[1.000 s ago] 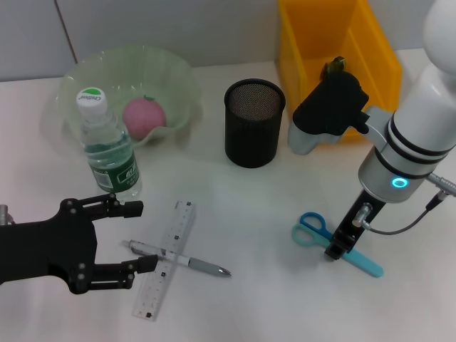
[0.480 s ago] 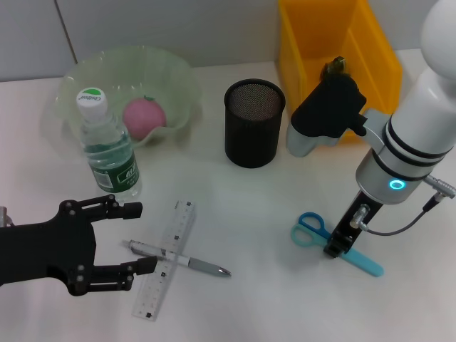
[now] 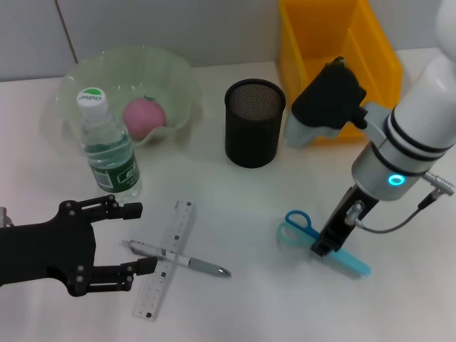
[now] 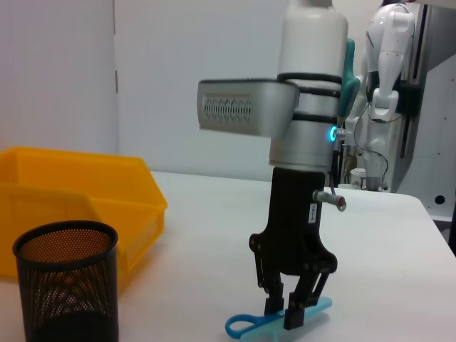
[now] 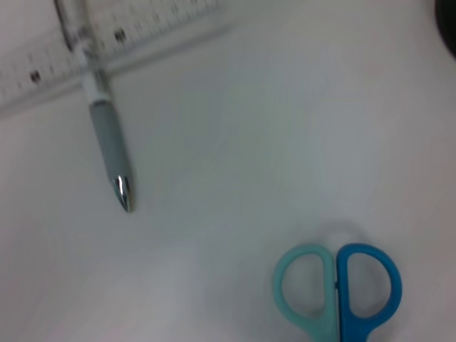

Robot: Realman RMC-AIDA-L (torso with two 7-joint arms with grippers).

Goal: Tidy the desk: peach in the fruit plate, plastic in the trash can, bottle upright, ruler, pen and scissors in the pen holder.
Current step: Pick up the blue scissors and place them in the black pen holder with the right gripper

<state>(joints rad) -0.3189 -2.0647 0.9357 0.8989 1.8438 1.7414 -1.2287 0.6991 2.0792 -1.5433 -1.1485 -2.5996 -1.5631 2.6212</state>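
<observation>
Right gripper [image 4: 292, 317] clamps scissors [image 3: 324, 242] at blades; lift level, then tip into pen holder [image 3: 254, 122]. Left gripper [image 3: 132, 239] wide, idle.

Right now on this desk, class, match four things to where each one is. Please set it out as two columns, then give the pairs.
Things:
1. peach
2. pen
3. scissors
4. bottle

Places:
A. lying across the ruler
B. between the right gripper jaws
C. upright in front of the fruit plate
D. in the fruit plate

Pairs: 1-D, 2-A, 3-B, 4-C
</observation>
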